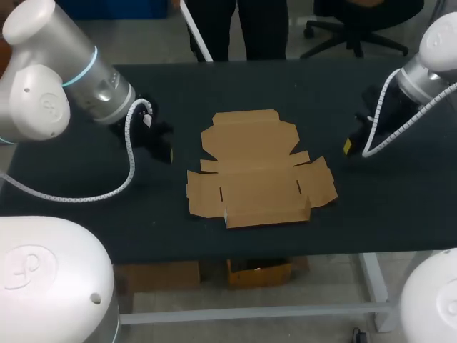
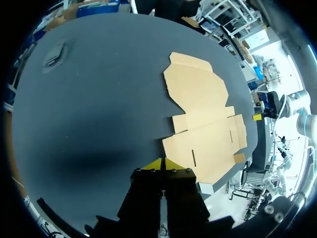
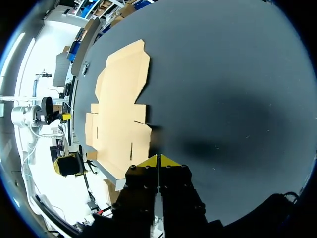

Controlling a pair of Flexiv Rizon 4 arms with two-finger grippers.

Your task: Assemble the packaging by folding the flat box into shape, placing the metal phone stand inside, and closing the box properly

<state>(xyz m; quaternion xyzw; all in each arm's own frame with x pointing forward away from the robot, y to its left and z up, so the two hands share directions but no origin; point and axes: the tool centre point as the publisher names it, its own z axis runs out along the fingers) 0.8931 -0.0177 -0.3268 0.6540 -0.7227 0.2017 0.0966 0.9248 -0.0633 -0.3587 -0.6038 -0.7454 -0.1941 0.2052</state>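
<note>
Flat cardboard box (image 1: 253, 171) lies unfolded midway across the bench (image 1: 400, 214), its front flap near the front edge. Left claw (image 2: 162, 163) and right claw (image 3: 158, 159) flank it, well apart, tips pressed together, holding nothing.

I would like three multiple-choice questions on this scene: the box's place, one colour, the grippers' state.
1. Where is the flat box?
A. on a chair
B. on the table, between the left gripper and the right gripper
C. stacked on another box
2. Colour of the table?
A. white
B. black
C. red
3. The grippers are?
A. both shut, empty
B. both open
C. holding the box
Key: 1 B, a gripper at each side; 2 B, dark top; 3 A, yellow tips meet, nothing between.
</note>
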